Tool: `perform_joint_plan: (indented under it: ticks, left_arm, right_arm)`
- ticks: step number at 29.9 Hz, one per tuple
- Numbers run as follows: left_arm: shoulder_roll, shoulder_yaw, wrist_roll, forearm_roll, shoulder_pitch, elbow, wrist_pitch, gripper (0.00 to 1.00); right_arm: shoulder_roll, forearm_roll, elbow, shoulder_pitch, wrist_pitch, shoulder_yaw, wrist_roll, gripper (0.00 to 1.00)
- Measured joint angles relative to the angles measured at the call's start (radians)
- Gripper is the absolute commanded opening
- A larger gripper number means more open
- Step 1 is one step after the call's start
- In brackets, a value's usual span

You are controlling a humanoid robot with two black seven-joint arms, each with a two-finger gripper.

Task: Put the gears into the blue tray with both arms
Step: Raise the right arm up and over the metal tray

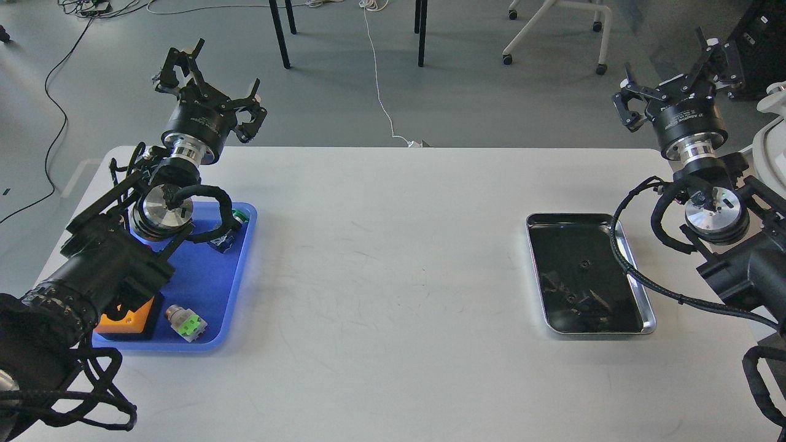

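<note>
The blue tray (209, 276) lies at the table's left, partly under my left arm. Two tiny dark gears, one (583, 265) above the other (571, 298), rest in the shiny steel tray (599, 332) at the right, hard to tell from its dark reflections. My left gripper (212, 83) is raised beyond the blue tray's far edge, fingers spread open and empty. My right gripper (675, 77) is raised past the table's far right corner, also open and empty. Neither gripper is near the gears.
Inside the blue tray are a green push-button (187, 323), an orange block (126, 316) and another green-capped switch (238, 216). A black cable from my right arm crosses the steel tray's right rim. The white table (393, 245) stretches between the trays.
</note>
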Motion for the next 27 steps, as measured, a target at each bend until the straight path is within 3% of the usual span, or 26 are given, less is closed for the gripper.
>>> perform_joint_plan:
  ticks: [17, 27]
  left_arm:
    - [0.001, 0.016, 0.0, 0.022, -0.002, -0.017, -0.005, 0.98]
    - [0.002, 0.014, -0.003, 0.019, -0.013, -0.024, 0.0, 0.98]
  right_arm:
    - [-0.015, -0.003, 0.007, 0.025, -0.004, -0.007, -0.004, 0.99]
    - [-0.198, -0.013, 0.037, 0.201, -0.005, -0.209, -0.012, 0.99]
